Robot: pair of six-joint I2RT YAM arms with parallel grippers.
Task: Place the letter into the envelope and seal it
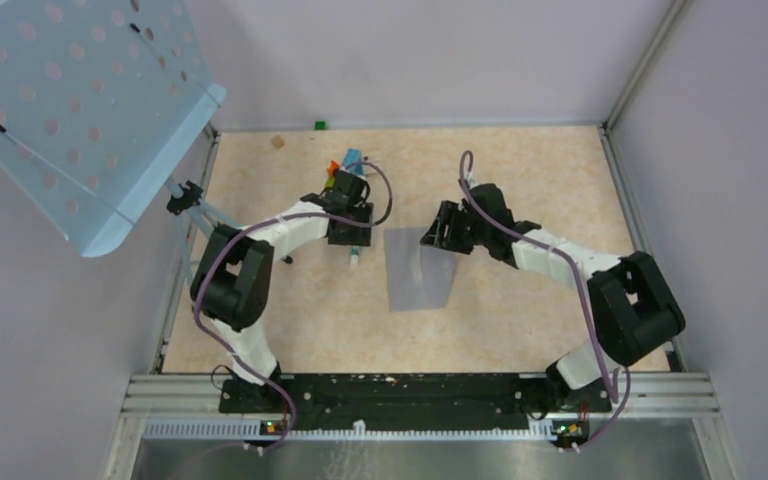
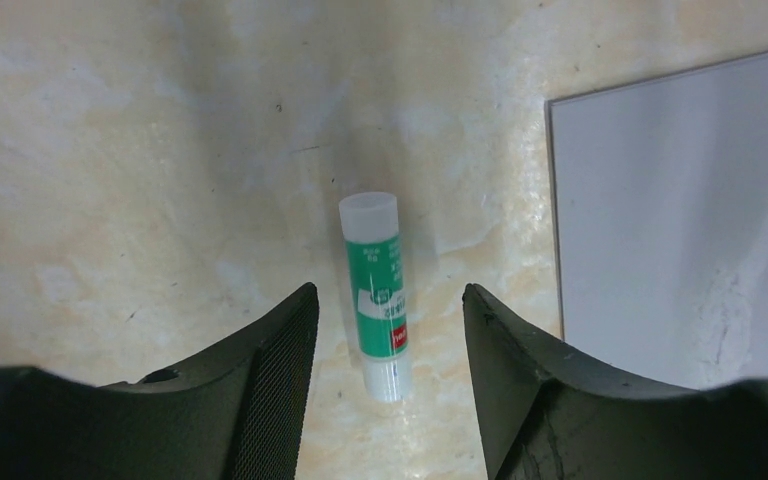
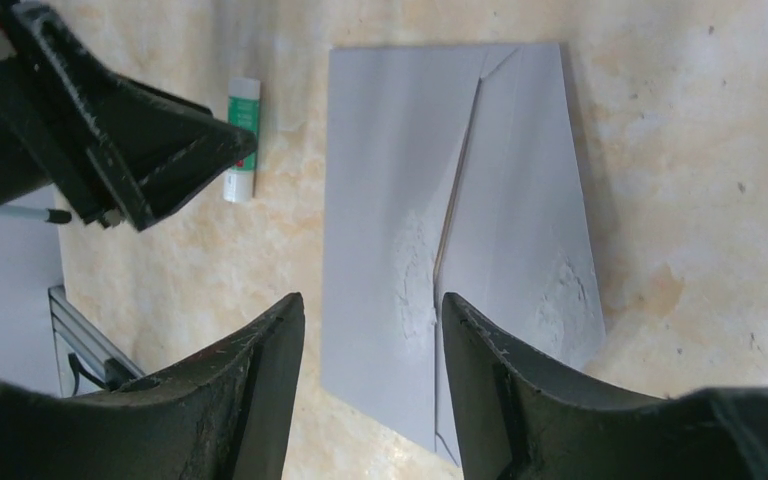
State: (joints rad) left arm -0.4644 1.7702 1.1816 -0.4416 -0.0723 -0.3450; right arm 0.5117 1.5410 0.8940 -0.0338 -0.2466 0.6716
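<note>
The grey envelope (image 1: 420, 270) lies flat mid-floor, with a flap fold line running along it in the right wrist view (image 3: 400, 200). It also shows at the right of the left wrist view (image 2: 680, 220). No tan letter shows in any view. My left gripper (image 1: 355, 243) is open and low over a white, green-labelled glue stick (image 2: 375, 290), which lies on the floor between the fingers, untouched. The stick lies left of the envelope (image 1: 356, 258). My right gripper (image 3: 372, 300) is open and empty over the envelope's far end (image 1: 438, 235).
A blue-orange-green block cluster (image 1: 345, 172) sits just behind the left gripper. A tilted blue perforated panel (image 1: 80, 110) overhangs the back left corner. A small green item (image 1: 320, 125) lies at the back wall. Metal rails border the floor.
</note>
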